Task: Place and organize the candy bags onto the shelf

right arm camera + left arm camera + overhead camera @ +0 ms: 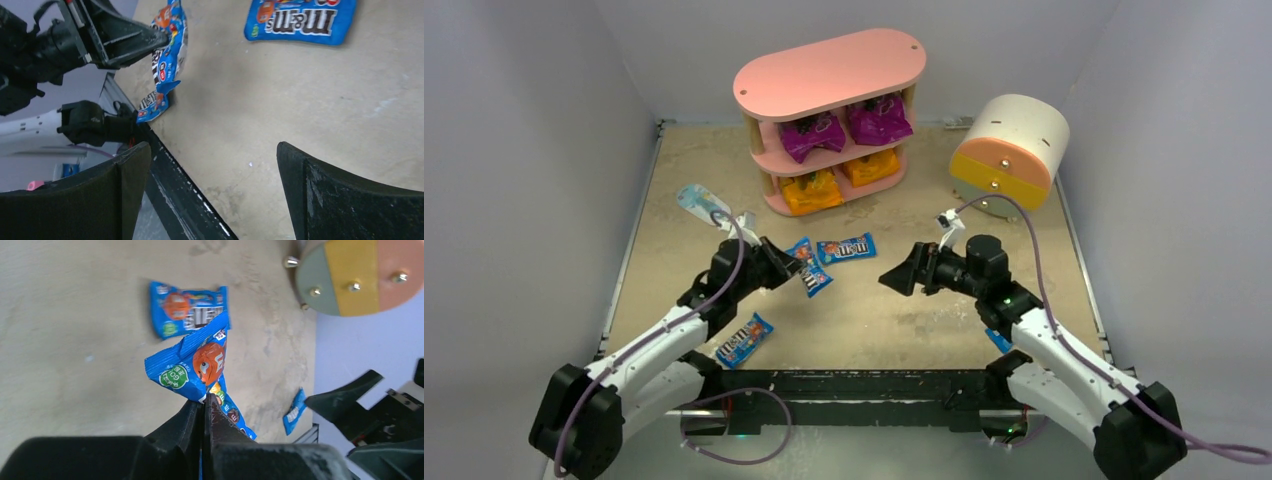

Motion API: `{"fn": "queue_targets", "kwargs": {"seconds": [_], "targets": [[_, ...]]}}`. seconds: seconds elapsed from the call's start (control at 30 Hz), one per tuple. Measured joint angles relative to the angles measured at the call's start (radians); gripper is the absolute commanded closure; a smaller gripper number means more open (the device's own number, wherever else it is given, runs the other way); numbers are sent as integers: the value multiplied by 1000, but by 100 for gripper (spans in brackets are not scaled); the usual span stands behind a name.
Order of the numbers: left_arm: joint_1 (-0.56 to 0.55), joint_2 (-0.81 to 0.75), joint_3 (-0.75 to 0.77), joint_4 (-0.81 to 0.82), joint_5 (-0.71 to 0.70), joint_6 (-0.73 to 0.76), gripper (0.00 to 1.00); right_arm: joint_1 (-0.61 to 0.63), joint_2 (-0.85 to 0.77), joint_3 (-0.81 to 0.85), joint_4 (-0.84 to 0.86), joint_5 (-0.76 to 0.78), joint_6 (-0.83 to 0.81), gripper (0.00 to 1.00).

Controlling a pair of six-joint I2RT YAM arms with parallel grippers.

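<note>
The pink shelf (829, 70) stands at the back, with two purple candy bags (812, 135) on its middle board and two orange ones (810, 192) on the bottom board. My left gripper (790, 268) (205, 401) is shut on a blue M&M's packet (810, 272) (200, 365) (167, 45), pinched near its middle and lifted off the table. A second blue packet (846, 248) (187, 310) (300, 20) lies flat just beyond it. A third (744, 340) (152, 102) lies beside the left arm. My right gripper (896, 278) (212, 150) hovers open and holds nothing.
A white, orange and yellow drawer cylinder (1012, 150) (360, 275) sits at the back right. A pale blue-and-white oval item (699, 200) lies at the left. Another blue packet (997, 340) (295, 412) lies half hidden by the right arm. The black table rail (175, 180) runs along the near edge.
</note>
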Motion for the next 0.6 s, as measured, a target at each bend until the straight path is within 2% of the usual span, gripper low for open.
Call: {"fn": "queue_targets", "kwargs": {"seconds": [0.1,0.3,0.6], "targets": [[-100,38,65,51,-55,-1,100,73,38,2,62,3,9,9],[-230,126,122,174,-128,-1,100,183,157,18,190,10,61,13],[-331,204,192,248,-219,-3,100,234,266,55,353,63,166,21]]}}
